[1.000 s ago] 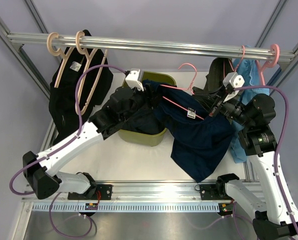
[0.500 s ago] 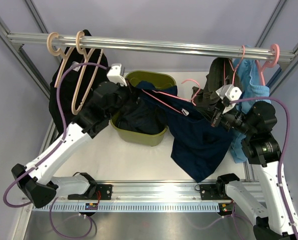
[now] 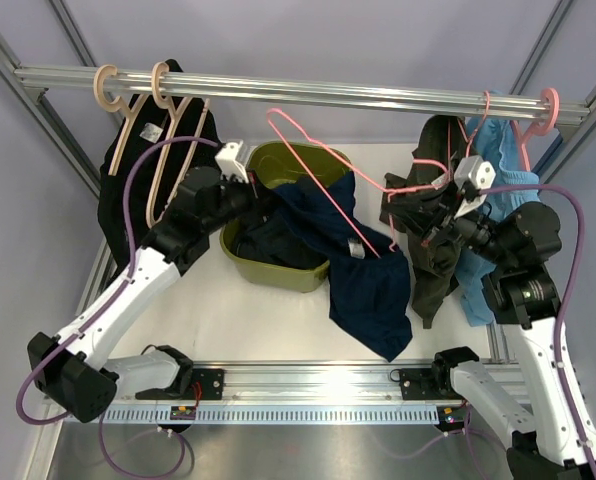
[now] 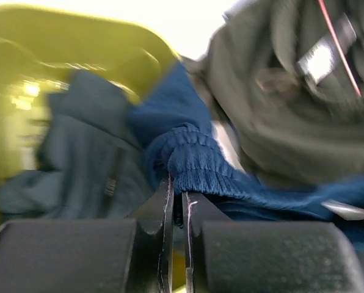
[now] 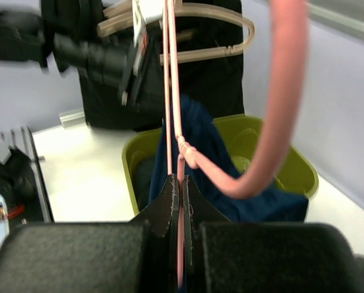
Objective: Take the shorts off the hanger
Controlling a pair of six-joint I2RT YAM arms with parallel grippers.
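Top external, left hand newly clamps shorts

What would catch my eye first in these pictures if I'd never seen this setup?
Probably the navy shorts draped mid-scene between the two arms: the left arm has its jaws shut on the elastic waistband above the olive-green bin, and the right arm pinches the pink hanger by its wire. Then the metal rail across the top, dark clothes hanging at its left end.

The bare desk at the lower middle is open, but the green bin, navy shorts and pink hanger fill the middle.
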